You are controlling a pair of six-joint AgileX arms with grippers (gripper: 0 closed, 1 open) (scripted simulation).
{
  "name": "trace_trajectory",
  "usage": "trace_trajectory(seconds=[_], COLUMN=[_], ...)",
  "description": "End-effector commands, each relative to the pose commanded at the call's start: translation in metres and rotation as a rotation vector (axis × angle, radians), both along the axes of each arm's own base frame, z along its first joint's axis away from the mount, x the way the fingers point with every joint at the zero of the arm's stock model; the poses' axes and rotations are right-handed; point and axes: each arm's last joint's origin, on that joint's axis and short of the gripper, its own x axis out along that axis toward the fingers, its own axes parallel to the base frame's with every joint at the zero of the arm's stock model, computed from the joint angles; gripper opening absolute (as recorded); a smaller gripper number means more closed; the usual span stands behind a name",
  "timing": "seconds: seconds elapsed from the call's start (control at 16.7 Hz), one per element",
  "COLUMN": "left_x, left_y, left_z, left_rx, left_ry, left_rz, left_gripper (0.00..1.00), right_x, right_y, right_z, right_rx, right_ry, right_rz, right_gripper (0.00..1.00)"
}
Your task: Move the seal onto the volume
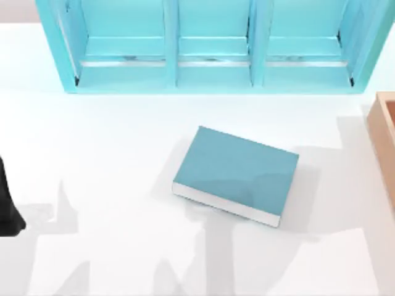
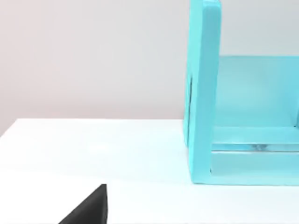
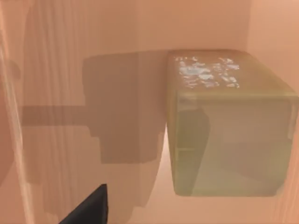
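Note:
The volume (image 1: 237,169) is a teal-blue book with white page edges, lying flat and slightly turned at the middle of the table. The seal (image 3: 229,126) is a tan block with a pale mark on its upper face, standing on the floor inside the orange-brown wooden box (image 3: 93,70). A dark part of my right gripper (image 3: 88,210) shows in the right wrist view inside that box, a short way from the seal and apart from it. My left gripper (image 2: 88,210) is parked low at the table's left edge, where the arm (image 1: 7,206) appears dark.
A big teal shelf unit (image 1: 213,43) with three compartments spans the back of the table; its side wall (image 2: 203,93) stands close to my left wrist. The wooden box (image 1: 386,142) sits at the right edge. White tabletop (image 1: 111,154) surrounds the book.

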Motion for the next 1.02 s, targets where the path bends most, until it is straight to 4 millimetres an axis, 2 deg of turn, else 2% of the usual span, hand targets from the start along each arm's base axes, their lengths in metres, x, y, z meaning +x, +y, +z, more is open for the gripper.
trace_trajectory(seconds=[0.42,0.54,0.72,1.02], left_x=[0.0,0.0,0.0,0.0], left_y=[0.0,0.0,0.0,0.0], left_z=[0.0,0.0,0.0,0.0], left_rx=[0.0,0.0,0.0,0.0], left_ry=[0.0,0.0,0.0,0.0], left_rz=[0.0,0.0,0.0,0.0], left_gripper=[1.0,1.0,1.0,1.0], right_x=[0.002,0.0,0.0,0.0], right_y=[-0.001,-0.001,-0.001,-0.001], right_z=[-0.078,-0.087,-0.088,-0.088], right_rx=[-0.004,-0.002,-0.002,-0.002], right_ry=[-0.013,-0.006,-0.006,-0.006], right_rz=[0.0,0.0,0.0,0.0], right_gripper=[1.0,1.0,1.0,0.62])
